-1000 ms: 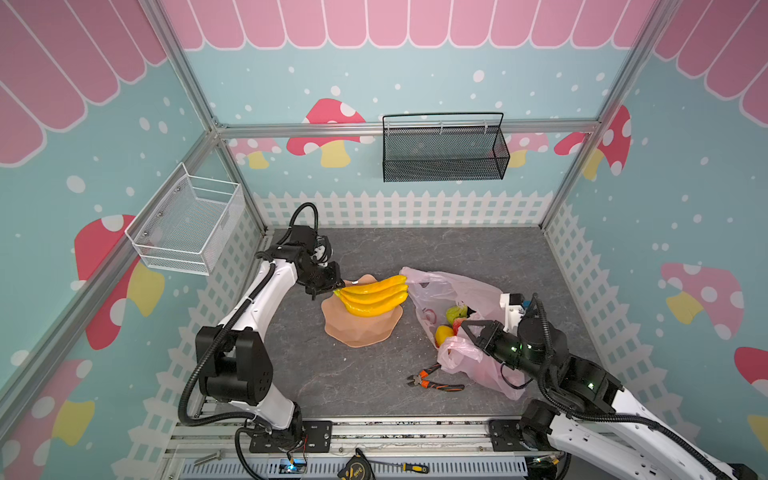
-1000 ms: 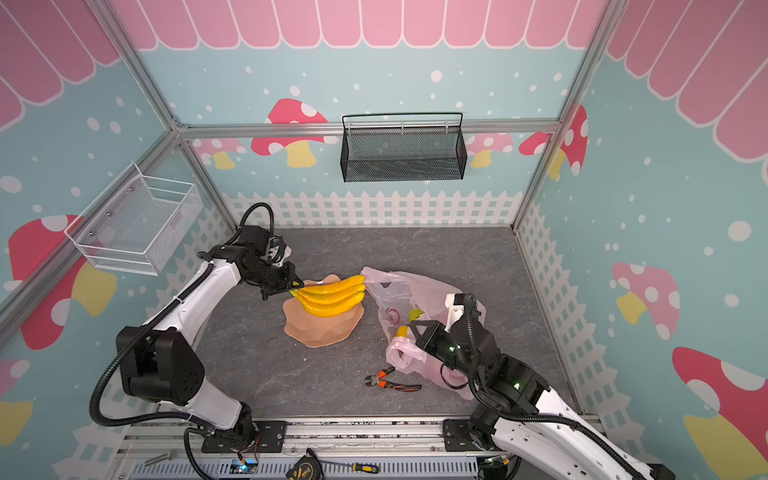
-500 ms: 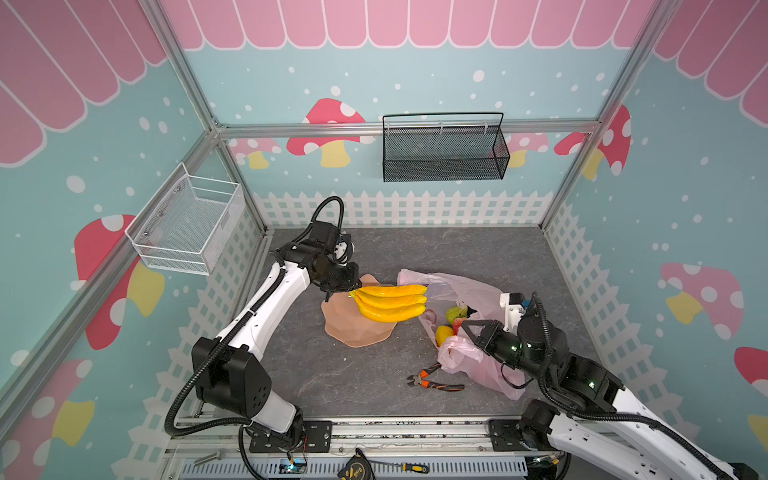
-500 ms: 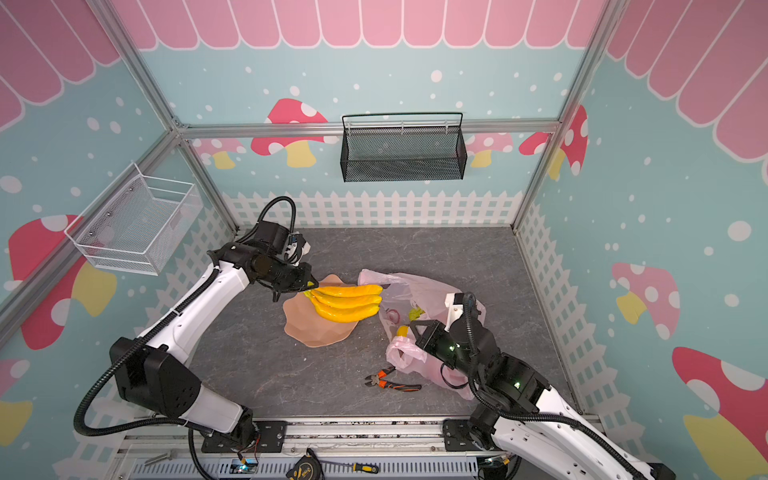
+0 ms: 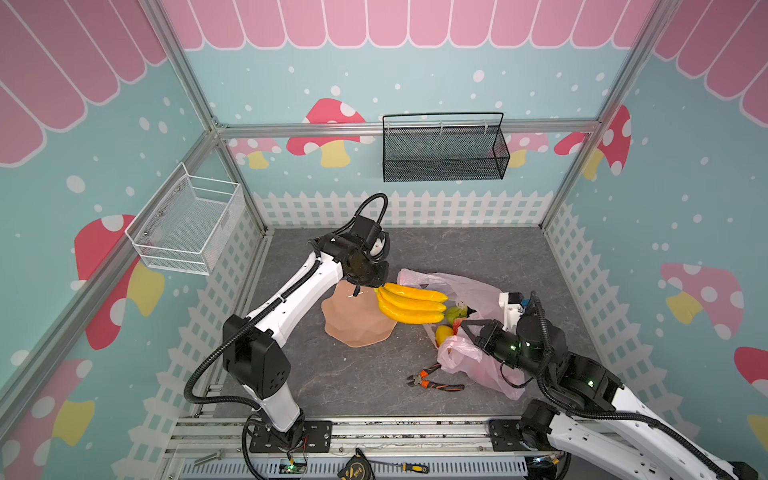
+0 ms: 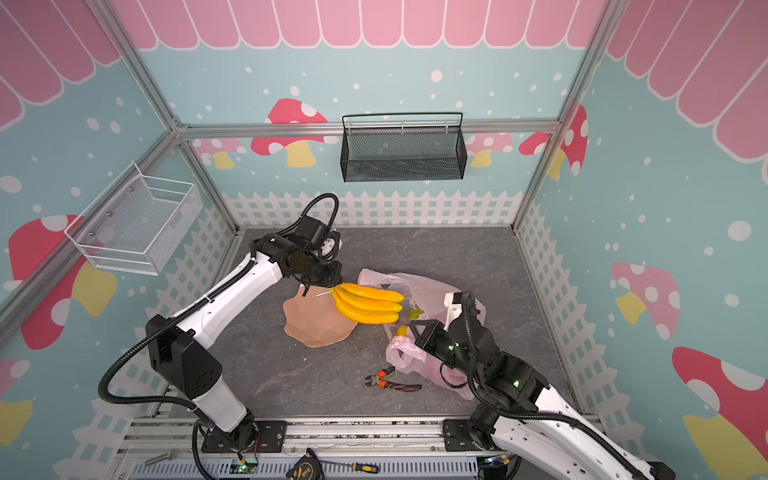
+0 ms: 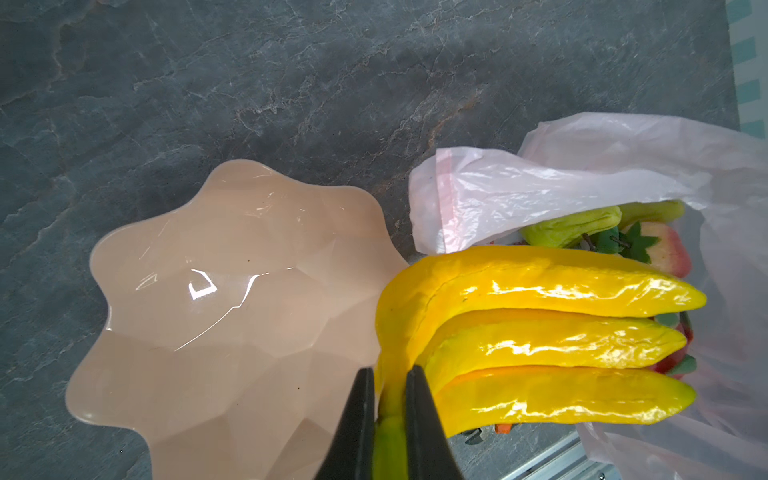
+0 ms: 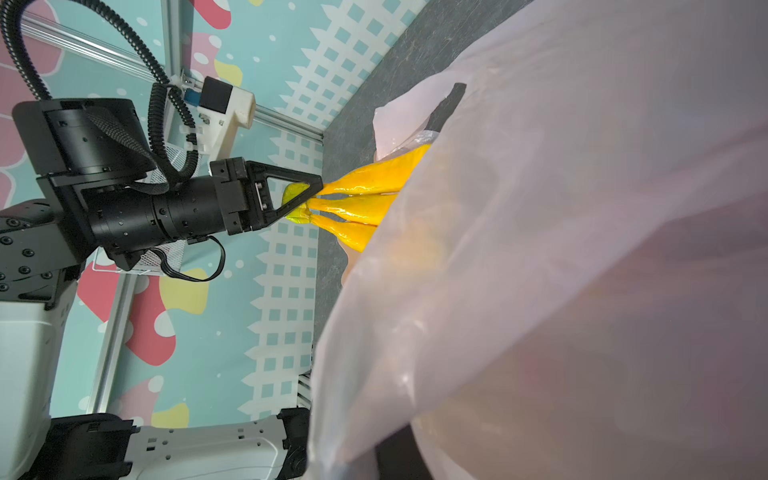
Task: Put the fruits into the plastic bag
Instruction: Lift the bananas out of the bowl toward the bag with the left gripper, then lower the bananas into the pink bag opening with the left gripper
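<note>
Yellow and glossy, the banana bunch (image 5: 409, 303) hangs at the centre of a top view, its green stem clamped in the nearly closed left gripper (image 7: 390, 372). Its tips reach over the peach plate (image 5: 353, 328) to the mouth of the pink plastic bag (image 5: 478, 291), right of centre. The right gripper (image 5: 466, 328), fully closed, pinches the bag's near rim, and a green fruit (image 7: 573, 226) and a red fruit (image 7: 665, 253) lie inside.

White arm shells (image 5: 299, 291), black joints (image 5: 255, 361), ribbed black cables (image 8: 156, 104), slim black fingers (image 7: 359, 415), small green lights (image 5: 514, 345) glowed.
</note>
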Motion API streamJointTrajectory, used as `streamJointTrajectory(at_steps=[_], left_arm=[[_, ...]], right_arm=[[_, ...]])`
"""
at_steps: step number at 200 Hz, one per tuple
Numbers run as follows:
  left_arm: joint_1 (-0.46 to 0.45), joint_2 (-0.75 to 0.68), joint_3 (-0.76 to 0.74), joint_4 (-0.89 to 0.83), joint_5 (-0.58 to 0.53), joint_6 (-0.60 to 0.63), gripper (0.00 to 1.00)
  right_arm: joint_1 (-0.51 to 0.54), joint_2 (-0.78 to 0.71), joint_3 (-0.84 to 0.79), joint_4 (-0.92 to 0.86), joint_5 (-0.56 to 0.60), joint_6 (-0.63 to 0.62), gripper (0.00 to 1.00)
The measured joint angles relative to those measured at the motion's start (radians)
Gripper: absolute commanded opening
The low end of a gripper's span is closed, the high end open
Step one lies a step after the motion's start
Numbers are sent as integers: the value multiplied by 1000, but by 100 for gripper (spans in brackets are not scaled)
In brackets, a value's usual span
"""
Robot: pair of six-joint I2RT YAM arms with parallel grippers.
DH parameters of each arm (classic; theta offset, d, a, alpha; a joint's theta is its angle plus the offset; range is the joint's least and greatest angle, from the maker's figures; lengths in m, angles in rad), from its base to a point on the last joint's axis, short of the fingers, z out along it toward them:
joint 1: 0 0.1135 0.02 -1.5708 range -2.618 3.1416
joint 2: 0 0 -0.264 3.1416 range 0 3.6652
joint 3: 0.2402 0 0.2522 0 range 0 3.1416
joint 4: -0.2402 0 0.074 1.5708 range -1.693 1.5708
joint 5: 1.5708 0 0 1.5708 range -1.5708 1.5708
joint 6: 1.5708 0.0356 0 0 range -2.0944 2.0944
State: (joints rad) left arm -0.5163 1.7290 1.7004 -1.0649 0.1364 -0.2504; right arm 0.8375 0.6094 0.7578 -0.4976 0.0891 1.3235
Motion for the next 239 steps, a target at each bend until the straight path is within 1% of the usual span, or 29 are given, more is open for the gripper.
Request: streamJointTrajectory(at_steps=[52,90,116,153,185,239], left_arm=[[-92,81,104,0,-64,-12,0],[-150,135,160,4,-65,-31,0],[-185,166,185,22,-34,-54,0],[-228,194,187,60,24,-85,0],[-265,218,187,92,53,-113,0],[-295,241,187,161,102,-187,0]], right_arm=[[0,8,5,2,-3,-1,1],[0,16,5,4,-5,-7,1],[0,16,5,5,-5,-8,2],[0,6,4,20,-12,-7,1],[0,-14,-3,29,-12,-6,1],[0,-16,-5,34,-12,-6,1]])
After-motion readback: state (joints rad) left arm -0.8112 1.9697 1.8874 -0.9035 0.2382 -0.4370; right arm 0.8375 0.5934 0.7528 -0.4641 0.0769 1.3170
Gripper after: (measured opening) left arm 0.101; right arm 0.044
